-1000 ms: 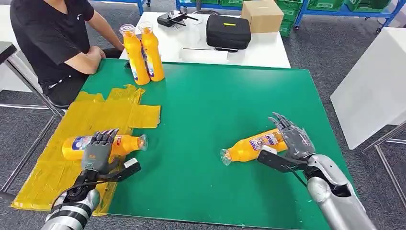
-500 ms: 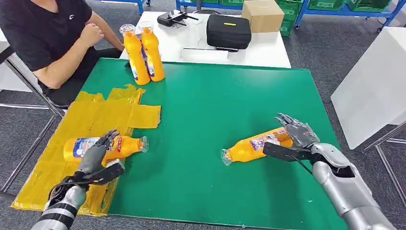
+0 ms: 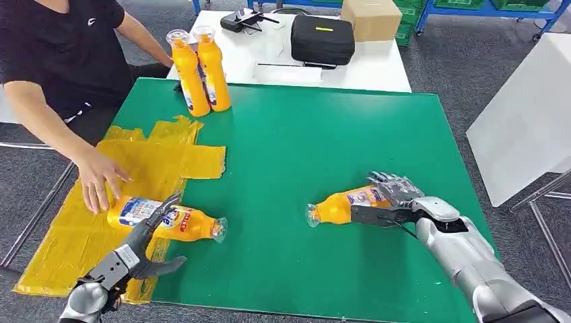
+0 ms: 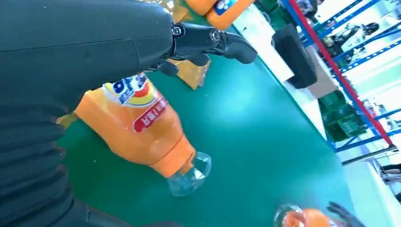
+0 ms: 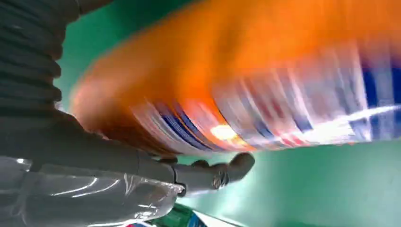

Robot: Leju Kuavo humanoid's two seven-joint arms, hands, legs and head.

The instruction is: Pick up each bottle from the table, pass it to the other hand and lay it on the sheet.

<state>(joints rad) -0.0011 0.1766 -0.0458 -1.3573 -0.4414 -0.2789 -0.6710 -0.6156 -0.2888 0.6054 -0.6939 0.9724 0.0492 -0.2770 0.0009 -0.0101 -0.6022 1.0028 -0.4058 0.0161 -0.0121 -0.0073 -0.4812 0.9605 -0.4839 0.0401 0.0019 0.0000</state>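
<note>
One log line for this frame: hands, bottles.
right hand: open at lying bottle | left hand: open beside sheet bottle | person's hand: on it

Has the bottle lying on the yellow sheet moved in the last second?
Yes. The bottle has slid toward the green mat: its clear cap, earlier at the yellow sheet edge, now lies past it. A person's hand touches its base.

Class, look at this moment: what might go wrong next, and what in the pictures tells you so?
1. A person's hand rests on the bottle on the sheet right beside the left robot hand, so they may collide.
2. That bottle lies partly off the yellow sheet and may roll.
3. The right robot hand is open at the lying bottle, whose round body may slip.
</note>
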